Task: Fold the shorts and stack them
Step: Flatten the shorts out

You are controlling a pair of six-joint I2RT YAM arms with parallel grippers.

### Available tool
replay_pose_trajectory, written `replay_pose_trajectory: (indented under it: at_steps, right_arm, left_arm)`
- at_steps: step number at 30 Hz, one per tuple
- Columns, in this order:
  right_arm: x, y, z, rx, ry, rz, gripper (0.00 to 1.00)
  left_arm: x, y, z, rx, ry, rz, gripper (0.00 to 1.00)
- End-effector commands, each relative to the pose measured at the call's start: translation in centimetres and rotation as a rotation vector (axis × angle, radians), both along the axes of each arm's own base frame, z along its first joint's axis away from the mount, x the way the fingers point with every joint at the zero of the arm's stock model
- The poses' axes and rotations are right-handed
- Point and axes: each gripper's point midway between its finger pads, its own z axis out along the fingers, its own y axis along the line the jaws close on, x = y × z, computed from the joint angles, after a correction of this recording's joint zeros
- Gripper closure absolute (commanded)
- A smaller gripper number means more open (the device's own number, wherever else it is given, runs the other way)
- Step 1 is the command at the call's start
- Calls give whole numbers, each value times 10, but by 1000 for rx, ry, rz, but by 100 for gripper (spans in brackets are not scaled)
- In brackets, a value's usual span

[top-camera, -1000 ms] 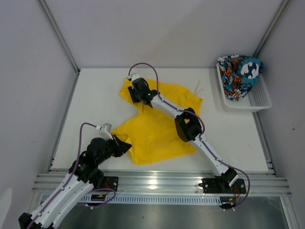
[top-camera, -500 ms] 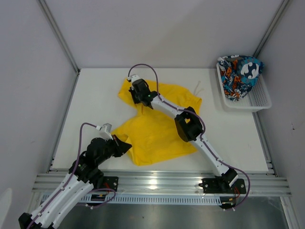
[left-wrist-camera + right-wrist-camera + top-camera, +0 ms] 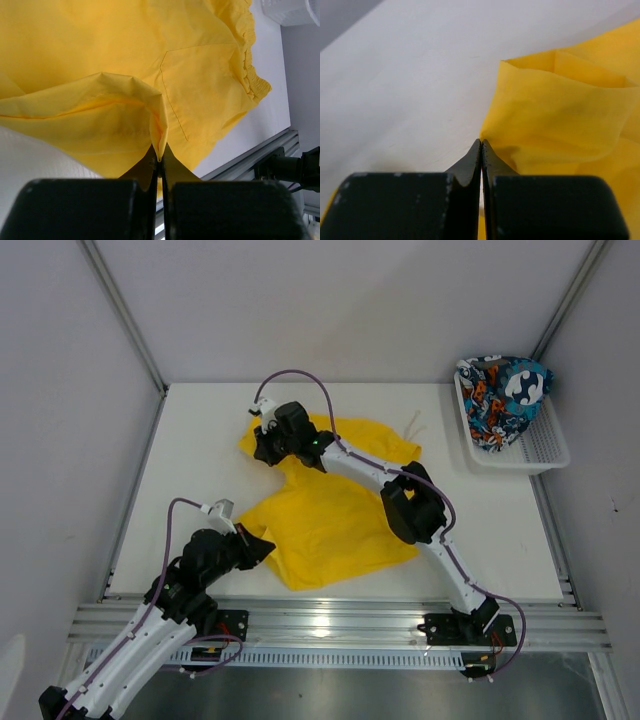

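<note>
Yellow shorts shifted left on white table.

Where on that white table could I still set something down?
Bare: the far-left table between wall and yellow shorts; the right side, nearer than the basket. Crowded: the middle, under both arms.

Yellow shorts partly beneath right arm

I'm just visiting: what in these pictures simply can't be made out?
Top view: the right arm covers a strip of the yellow shorts.
Top view: the printed shorts are bunched in the basket; their underside is hidden.
Right wrist view: the yellow shorts run past the right edge.
</note>
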Motion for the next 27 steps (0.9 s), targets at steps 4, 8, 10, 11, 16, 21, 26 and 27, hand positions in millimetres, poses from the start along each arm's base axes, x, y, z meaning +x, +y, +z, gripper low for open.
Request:
replay_pose_trajectory:
  at_steps: [4,8,10,11,16,21,26,27]
  right_arm:
    - [-74,16,23,69,135,346,100]
    - [-101,19,-7,21,202,432,93]
    - [-112,23,-18,25,233,474,87]
    - [-124,25,-15,52,263,535,72]
    - [-143,21,9,164,324,654,60]
    - [-118,4,72,333,262,632,59]
    - [-80,5,86,321,167,484,53]
    - [-73,4,81,299,171,449,51]
  left_arm:
    - [0,-1,5,-22,-6,10,100]
    - [2,1,5,-11,-6,19,100]
    - [2,1,3,-2,1,20,100]
    - [2,1,4,-2,1,20,100]
    - [1,1,3,-14,3,22,100]
    - [1,1,4,-14,0,21,100]
    - [2,1,5,-9,-1,25,100]
    - [2,1,5,-9,-1,25,100]
